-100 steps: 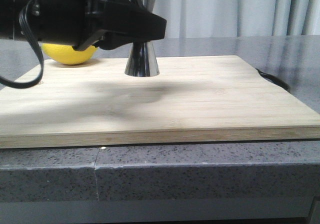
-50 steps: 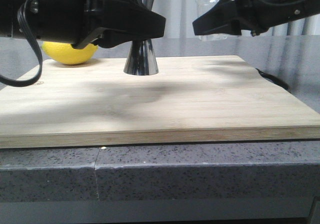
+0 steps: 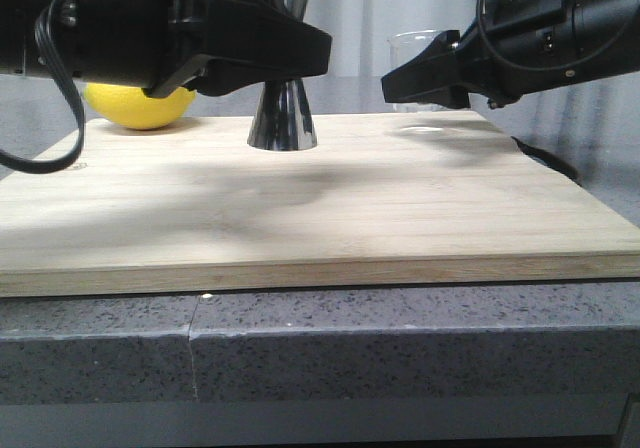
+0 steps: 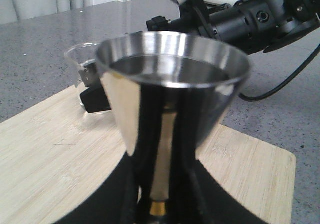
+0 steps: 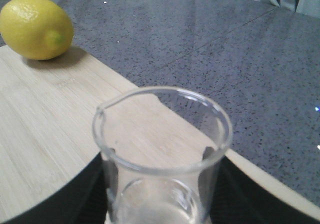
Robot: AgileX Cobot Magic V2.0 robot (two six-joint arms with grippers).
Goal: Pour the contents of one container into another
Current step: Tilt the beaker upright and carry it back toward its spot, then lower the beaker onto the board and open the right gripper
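Note:
The steel jigger hangs upright over the wooden board, left of the middle at the back. My left gripper is shut on its gold-banded waist; the left wrist view shows the jigger wide mouth up, rising between the black fingers. The clear glass beaker hangs upright over the board's back right part, with my right gripper shut on it. In the right wrist view the beaker sits between the fingers, pour lip toward the lemon. The beaker is apart from the jigger.
A yellow lemon lies on the board's back left corner, behind my left arm; the right wrist view shows the lemon too. The board rests on a grey speckled counter. A black cable runs past the board's right edge.
My right arm has come in from the right carrying the beaker and has sunk a little toward the board. The left arm and the jigger have not moved.

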